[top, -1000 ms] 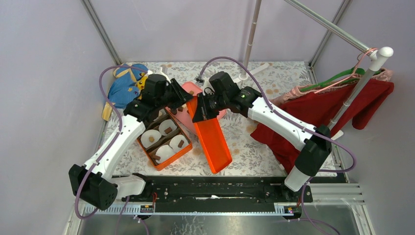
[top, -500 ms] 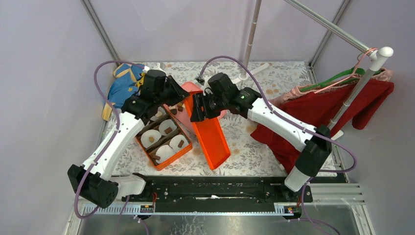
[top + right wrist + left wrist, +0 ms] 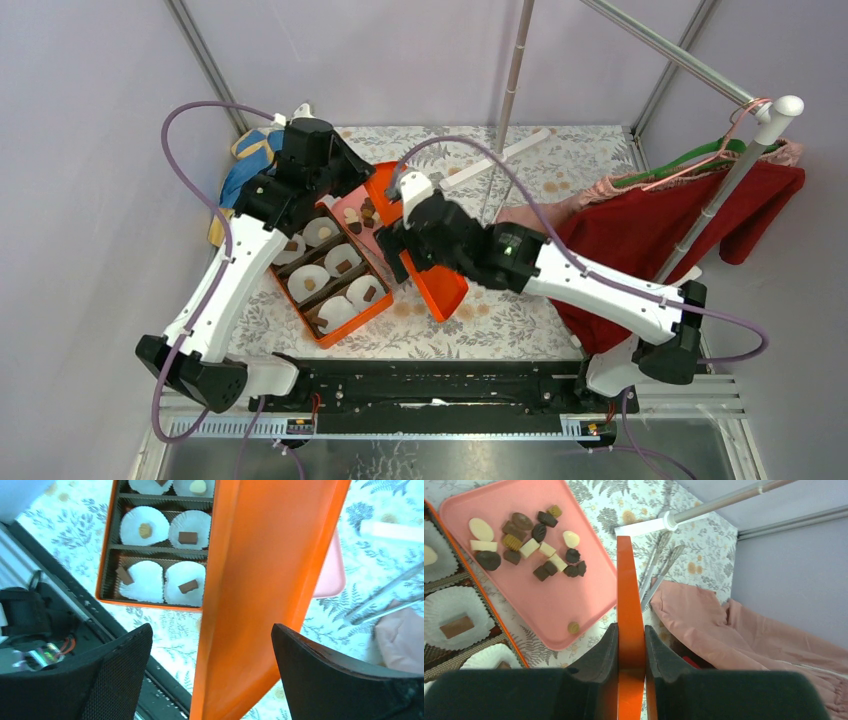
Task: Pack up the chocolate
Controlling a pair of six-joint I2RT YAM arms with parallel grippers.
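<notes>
— Six paper liners (image 3: 131, 522) in the orange box (image 3: 104, 555) show one piece each in the right wrist view, so I'd say packing is partly done.
— What's left?
— Well over a dozen pieces of chocolate (image 3: 524, 540) lie loose on the pink tray (image 3: 554, 605), on the table (image 3: 644, 505) just beside the box. I'd judge those need moving first.
— And the orange lid (image 3: 630, 580)?
— Off the box, turned on edge. The left fingers (image 3: 599, 655) pinch its rim. The right fingers (image 3: 120, 655) stand spread wide either side of it, apart from it.
— How does the chocolate look?
— Small and mixed: dark brown, tan and cream-white, squarish or rounded, clustered, with one tan piece alone near the tray's edge.
</notes>
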